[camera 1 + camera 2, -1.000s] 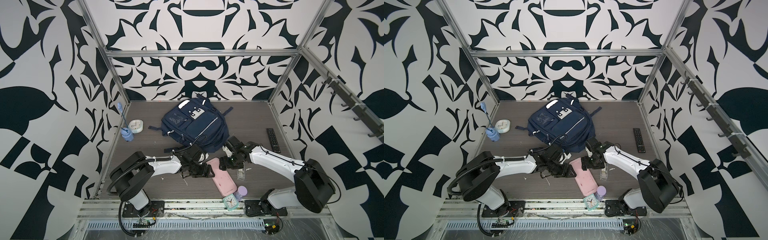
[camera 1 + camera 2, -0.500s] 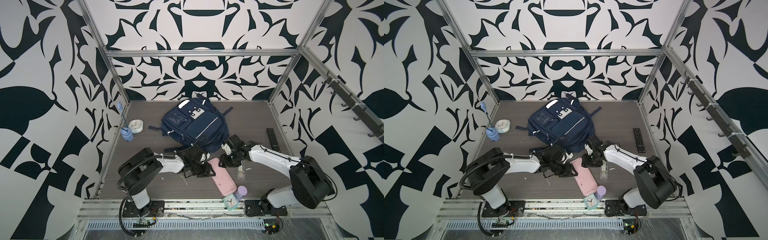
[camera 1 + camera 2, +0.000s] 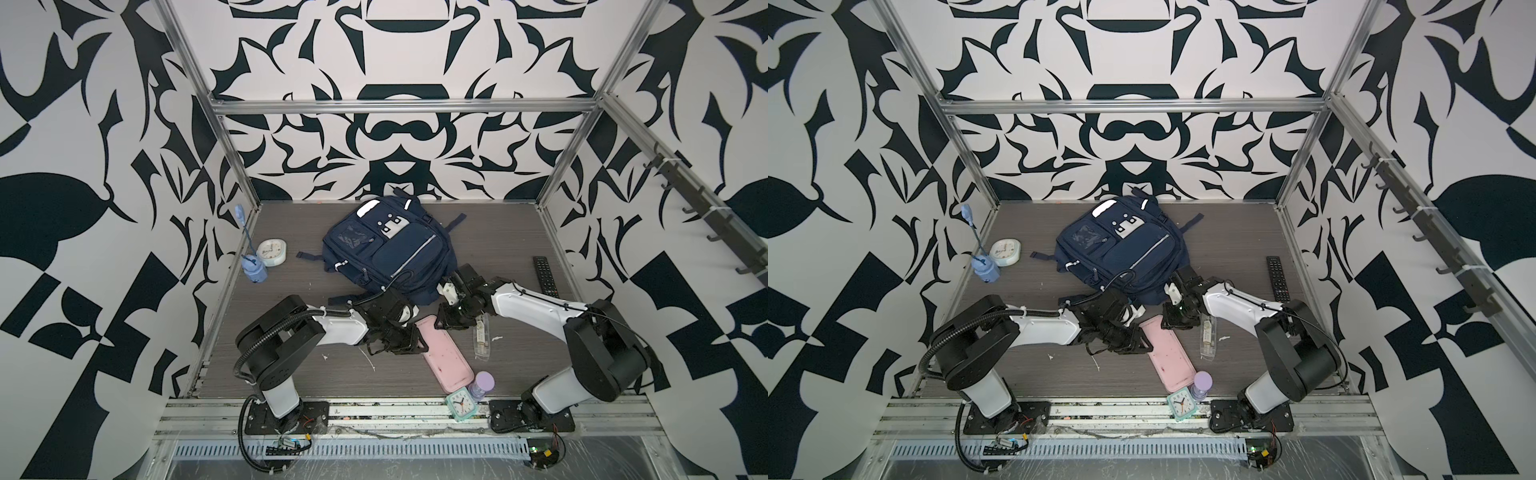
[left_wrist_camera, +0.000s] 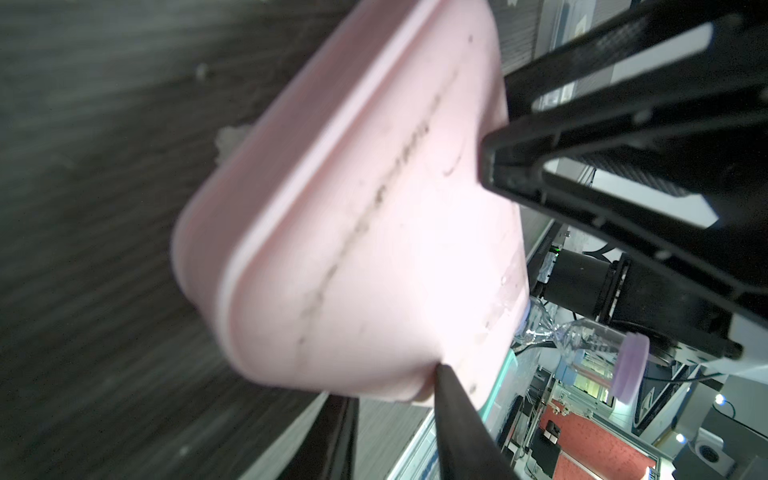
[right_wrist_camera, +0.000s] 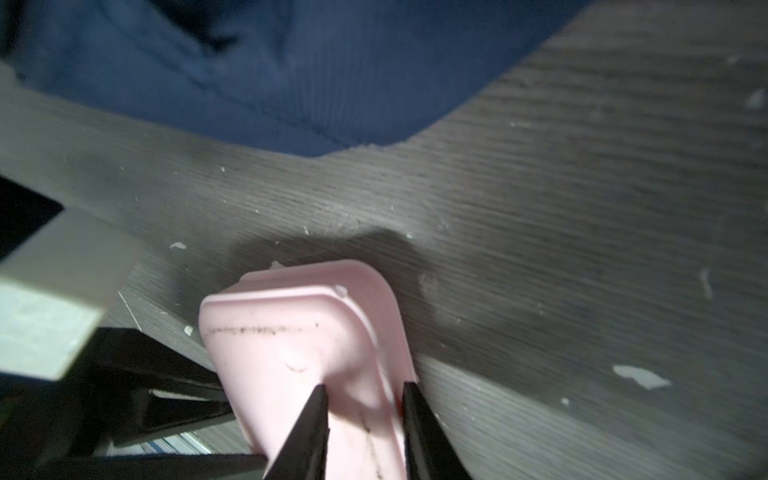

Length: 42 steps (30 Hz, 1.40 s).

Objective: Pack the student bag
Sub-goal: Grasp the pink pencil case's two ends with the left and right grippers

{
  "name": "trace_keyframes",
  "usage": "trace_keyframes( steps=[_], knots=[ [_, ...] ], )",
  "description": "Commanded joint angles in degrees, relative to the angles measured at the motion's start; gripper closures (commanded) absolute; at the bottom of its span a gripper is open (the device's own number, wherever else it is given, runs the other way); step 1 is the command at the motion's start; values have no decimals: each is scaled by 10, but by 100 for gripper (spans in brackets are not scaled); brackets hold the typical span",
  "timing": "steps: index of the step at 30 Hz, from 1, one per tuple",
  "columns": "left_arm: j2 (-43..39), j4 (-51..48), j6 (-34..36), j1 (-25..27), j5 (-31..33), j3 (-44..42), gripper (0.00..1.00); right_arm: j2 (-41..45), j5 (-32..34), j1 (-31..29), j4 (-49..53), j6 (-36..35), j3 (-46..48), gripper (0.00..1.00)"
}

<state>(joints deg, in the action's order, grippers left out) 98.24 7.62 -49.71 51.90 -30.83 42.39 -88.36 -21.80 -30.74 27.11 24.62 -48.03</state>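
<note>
Nearest, a long, round-cornered pale-pink hard plastic case (image 3: 446,361) lies slantwise on the grey wood-grain table (image 3: 498,232). The left gripper (image 4: 465,270) is clamped on the case's far end, with one finger on the lid and one at the left long edge. The right gripper (image 5: 365,392) pinches the side rim of that same end, its fingers tight against the plastic.

Just beyond the case, with bare table between, lies the student bag (image 3: 386,253). It is a large navy-blue fabric backpack with silver strips, lying pockets-up. It will likely handle soft and floppy, light while empty, sagging wherever it is lifted. The cloth will bunch, so a zip edge or the top loop at its end farthest from the case looks the surest hold.

Hard to make out: whether any zip is open, since the arms hide the bag's edge nearest the case — and whether the case is clear of the table, the left wrist view being blurred
</note>
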Motion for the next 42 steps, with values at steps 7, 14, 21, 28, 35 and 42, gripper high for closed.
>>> trace_keyframes(
  steps=[7,14,21,28,35,42],
  knots=[
    [0,-3,-11,-42,46,-13,70,-43,-32,-5,-21,-8,-47,72],
    [-43,-28,-3,-94,55,-46,69,-81,-41,-43,-18,-10,-94,71],
    [-119,-120,47,-149,90,-68,68,-114,-44,-79,-24,-2,-133,62],
    [-144,-160,77,-167,90,-65,64,-80,-29,-81,-38,11,-104,38],
    [-175,-155,91,-161,57,-84,55,-6,-46,-57,-39,11,-25,33],
    [-182,-156,86,-120,54,-97,48,10,-118,-48,-98,23,40,31]
  ],
)
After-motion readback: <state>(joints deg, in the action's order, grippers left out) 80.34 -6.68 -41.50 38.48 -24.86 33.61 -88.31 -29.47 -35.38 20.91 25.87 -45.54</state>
